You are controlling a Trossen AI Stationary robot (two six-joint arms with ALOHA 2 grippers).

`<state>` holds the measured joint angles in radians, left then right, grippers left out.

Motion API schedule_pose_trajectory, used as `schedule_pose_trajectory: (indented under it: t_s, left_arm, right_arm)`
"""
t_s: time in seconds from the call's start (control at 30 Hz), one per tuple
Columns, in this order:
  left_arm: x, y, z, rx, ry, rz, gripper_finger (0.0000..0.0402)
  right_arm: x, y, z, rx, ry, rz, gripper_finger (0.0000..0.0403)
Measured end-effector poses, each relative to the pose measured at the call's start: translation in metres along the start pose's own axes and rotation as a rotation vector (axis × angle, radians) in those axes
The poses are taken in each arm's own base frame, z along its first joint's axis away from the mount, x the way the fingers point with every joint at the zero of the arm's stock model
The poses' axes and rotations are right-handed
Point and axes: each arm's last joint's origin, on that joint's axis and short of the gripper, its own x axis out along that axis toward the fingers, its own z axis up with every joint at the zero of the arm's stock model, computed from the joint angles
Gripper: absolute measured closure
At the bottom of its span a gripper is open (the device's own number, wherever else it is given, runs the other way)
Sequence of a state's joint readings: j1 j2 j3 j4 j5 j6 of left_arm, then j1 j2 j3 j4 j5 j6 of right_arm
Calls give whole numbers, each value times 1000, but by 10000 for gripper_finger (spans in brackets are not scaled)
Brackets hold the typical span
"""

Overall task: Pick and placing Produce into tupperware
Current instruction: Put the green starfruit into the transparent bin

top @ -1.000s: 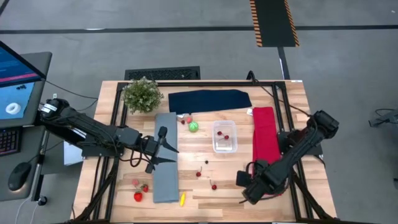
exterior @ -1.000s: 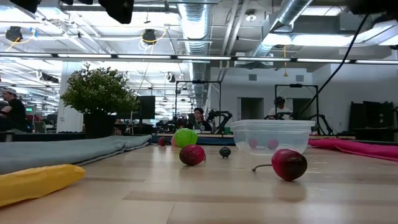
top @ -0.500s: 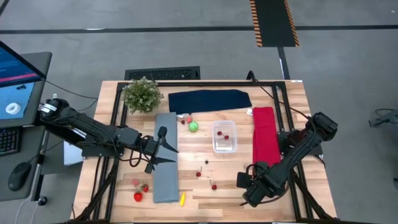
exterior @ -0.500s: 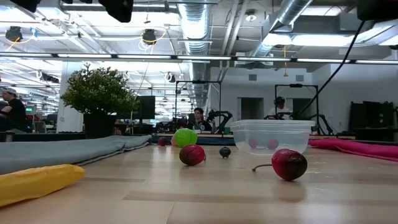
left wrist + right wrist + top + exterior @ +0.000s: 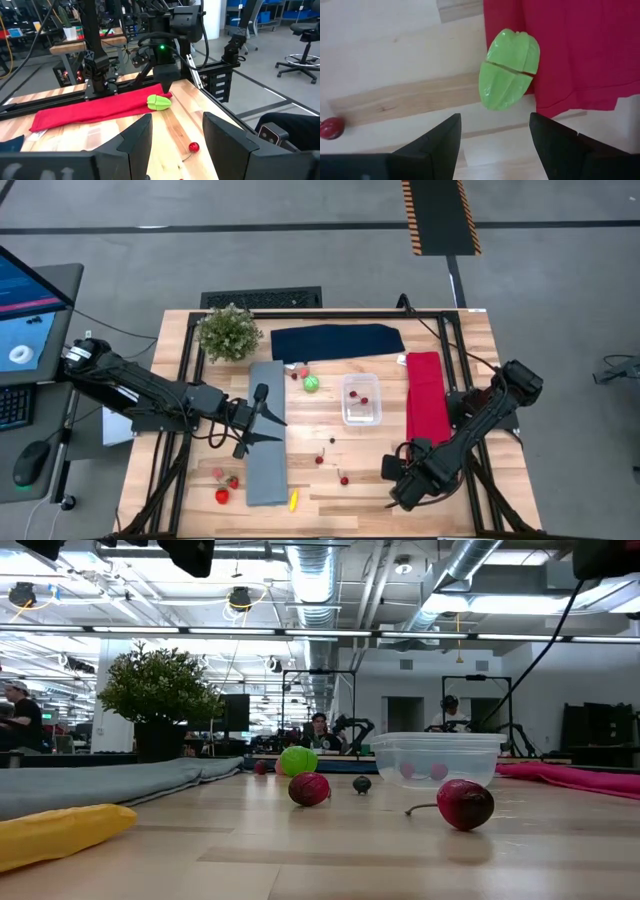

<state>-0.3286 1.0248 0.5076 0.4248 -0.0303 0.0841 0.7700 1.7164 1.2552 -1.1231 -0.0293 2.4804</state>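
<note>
A lime-green piece of produce [image 5: 510,70] lies on the wood at the near end of the red cloth [image 5: 570,50]. My right gripper [image 5: 492,150] hangs open above it, pointing down, and touches nothing; the left wrist view shows that gripper [image 5: 165,82] over the piece [image 5: 159,101]. The clear tupperware [image 5: 361,399] stands mid-table with small red pieces inside. A green ball [image 5: 311,383], cherries [image 5: 344,479], strawberries [image 5: 222,496] and a yellow piece [image 5: 293,500] lie loose on the table. My left gripper [image 5: 268,423] waits open, held level over the grey cloth [image 5: 266,460].
A potted plant [image 5: 229,332] stands at the far left corner, with a navy cloth [image 5: 337,341] along the far edge. The red cloth [image 5: 428,395] runs down the right side. A cherry [image 5: 330,128] lies on the wood near my right gripper.
</note>
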Motion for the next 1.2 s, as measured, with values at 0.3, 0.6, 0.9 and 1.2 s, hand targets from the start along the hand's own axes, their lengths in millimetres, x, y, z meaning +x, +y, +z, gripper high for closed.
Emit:
schedule_pose_trajectory:
  t_s: [0.3,0.6,0.9,1.2]
  left_arm:
    - [0,0,0,0,1,0,235]
    - [0,0,-1,0,9,-2,235]
    - [0,0,-1,0,9,-2,235]
    - [0,0,-1,0,9,-2,235]
  right_arm:
    - [1,1,-1,-2,5,6,111]
    - [2,1,0,-25,-19,13,70]
    - [2,1,0,-13,-17,10,66]
    - [20,5,14,44,-33,-36,69]
